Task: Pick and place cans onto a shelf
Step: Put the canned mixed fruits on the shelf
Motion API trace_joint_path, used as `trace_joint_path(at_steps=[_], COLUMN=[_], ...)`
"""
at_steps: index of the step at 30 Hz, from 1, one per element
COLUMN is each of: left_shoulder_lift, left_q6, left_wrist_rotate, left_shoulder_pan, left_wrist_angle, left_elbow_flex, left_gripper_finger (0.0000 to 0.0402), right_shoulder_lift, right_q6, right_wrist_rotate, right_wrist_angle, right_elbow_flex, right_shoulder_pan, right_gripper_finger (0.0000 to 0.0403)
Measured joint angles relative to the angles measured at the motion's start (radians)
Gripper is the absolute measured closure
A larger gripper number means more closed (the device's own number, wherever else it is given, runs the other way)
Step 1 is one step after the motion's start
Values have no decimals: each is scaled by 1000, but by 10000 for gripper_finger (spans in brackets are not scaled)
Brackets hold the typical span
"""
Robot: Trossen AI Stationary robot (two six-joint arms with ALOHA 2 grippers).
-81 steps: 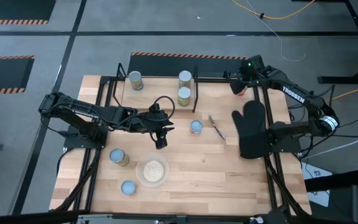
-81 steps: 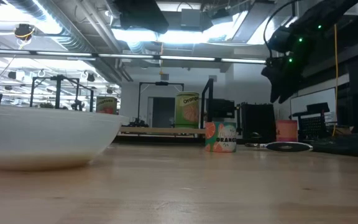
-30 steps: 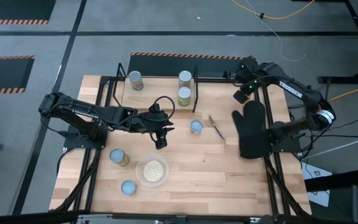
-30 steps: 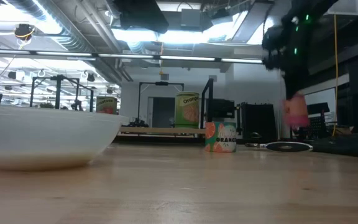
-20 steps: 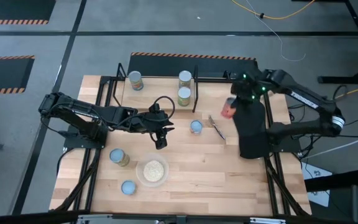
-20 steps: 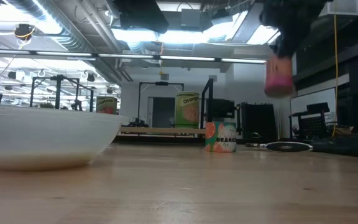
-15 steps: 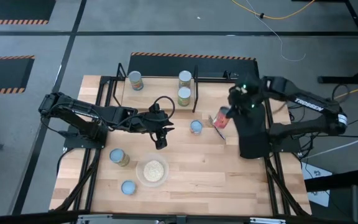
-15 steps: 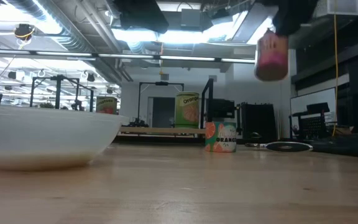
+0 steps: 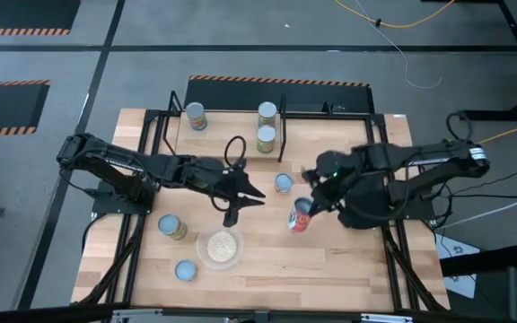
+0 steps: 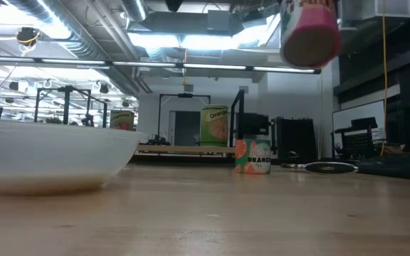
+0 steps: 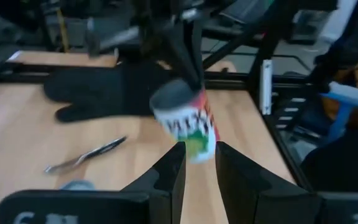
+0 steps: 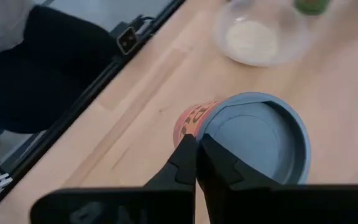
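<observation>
A red-labelled can point(image 9: 301, 216) with a pale blue top point(image 12: 257, 140) hangs above mid-table, and my right gripper point(image 9: 308, 206) is shut on it. The left wrist view shows this can point(image 11: 188, 121) tilted. My left gripper point(image 9: 243, 196) stands open just to the can's left, pointing at it, with nothing between its fingers. Three cans point(image 9: 266, 137) stand on their bases on the shelf point(image 9: 232, 126) at the far edge. Another can point(image 9: 283, 183) stands on the table between the grippers, and two more point(image 9: 171, 226) stand near the left front. My right gripper pinches the can's top rim point(image 12: 205, 134) between its two fingers point(image 12: 182, 163), at one side of the pale blue top. The fingers come slanting down from the table's right. The can hangs tilted below them, lifted clear of the table.
A clear bowl of pale grain point(image 9: 220, 247) sits near the front, below my left gripper. A black glove point(image 11: 104, 93) lies on the right under my right arm, with a metal utensil point(image 11: 86, 155) beside it. Black frame posts point(image 9: 283, 117) edge the shelf.
My right gripper has swung from the table's far right corner toward the middle and the near edge, rolling its wrist, and has picked up the red can on the way. My left gripper has tipped up from pointing down to nearly level, facing the table's right.
</observation>
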Motion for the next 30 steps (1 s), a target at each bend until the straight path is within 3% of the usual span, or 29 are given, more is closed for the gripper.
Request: trace_joint_path(at_steps=[5, 11, 20, 25, 30], left_shoulder_lift=[46, 131, 241, 277, 288], left_q6=[46, 46, 46, 44, 46], left_wrist_rotate=[43, 45, 140, 145, 219], left_shoulder_pan=[-27, -57, -71, -70, -70], left_wrist_angle=[111, 253, 331, 347, 357], left_elbow_flex=[0, 0, 0, 0, 0], left_gripper_finger=[315, 281, 255, 257, 256], right_shoulder_lift=[74, 132, 179, 199, 202], right_q6=[-38, -55, -47, -28, -20], right_wrist_rotate=[-63, -135, -293, -312, -312], right_wrist_angle=[75, 166, 264, 289, 303], right_elbow_flex=[0, 0, 0, 0, 0], right_shoulder_pan=[53, 84, 86, 86, 86], right_gripper_finger=[392, 392, 391, 391, 391])
